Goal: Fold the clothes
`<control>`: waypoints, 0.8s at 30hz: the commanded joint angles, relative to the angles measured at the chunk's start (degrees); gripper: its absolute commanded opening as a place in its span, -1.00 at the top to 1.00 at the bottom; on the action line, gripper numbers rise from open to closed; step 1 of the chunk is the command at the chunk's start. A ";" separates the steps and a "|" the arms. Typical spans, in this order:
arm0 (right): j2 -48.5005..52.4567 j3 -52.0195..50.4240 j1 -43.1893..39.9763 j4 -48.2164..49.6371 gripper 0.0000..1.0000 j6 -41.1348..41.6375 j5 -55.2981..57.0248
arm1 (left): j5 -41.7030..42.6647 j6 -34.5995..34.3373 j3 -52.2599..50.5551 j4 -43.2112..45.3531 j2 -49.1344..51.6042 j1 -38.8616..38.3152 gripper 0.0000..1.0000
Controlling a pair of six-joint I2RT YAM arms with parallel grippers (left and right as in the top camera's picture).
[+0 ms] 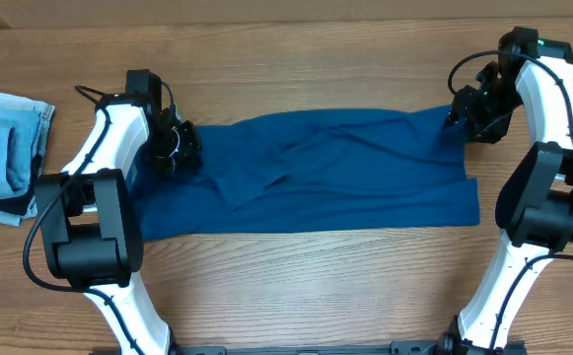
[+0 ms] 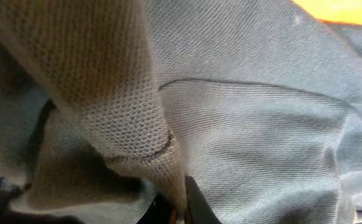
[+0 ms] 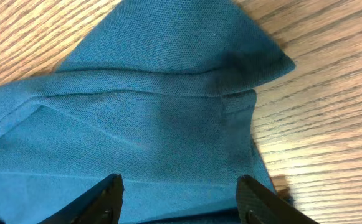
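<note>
The clothes, a deep teal-blue shirt (image 1: 316, 173), lie spread in a long band across the wooden table. My left gripper (image 1: 173, 146) sits at the shirt's left end, shut on a raised fold of the fabric (image 2: 149, 124); the pinched ridge runs down between its dark fingers (image 2: 196, 205). At the shirt's far right corner is my right gripper (image 1: 461, 110). It hangs open over the cloth (image 3: 162, 106), its two dark fingertips (image 3: 109, 193) wide apart with the fabric lying flat beneath them, beside a folded corner.
A pale blue denim stack (image 1: 5, 148) with a dark edge lies at the table's left edge. Bare wood (image 1: 316, 286) runs along the front, between the two arm bases, and behind the shirt.
</note>
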 commanded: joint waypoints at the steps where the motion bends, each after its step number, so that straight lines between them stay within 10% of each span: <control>1: -0.52 -0.02 -0.15 0.37 -0.24 0.02 -0.50 | -0.63 1.62 -0.22 -1.88 -2.47 1.88 0.92; 24: -0.09 -0.81 -0.24 4.28 -0.41 0.00 6.58 | 2.60 8.74 1.70 -6.78 -10.62 13.46 0.59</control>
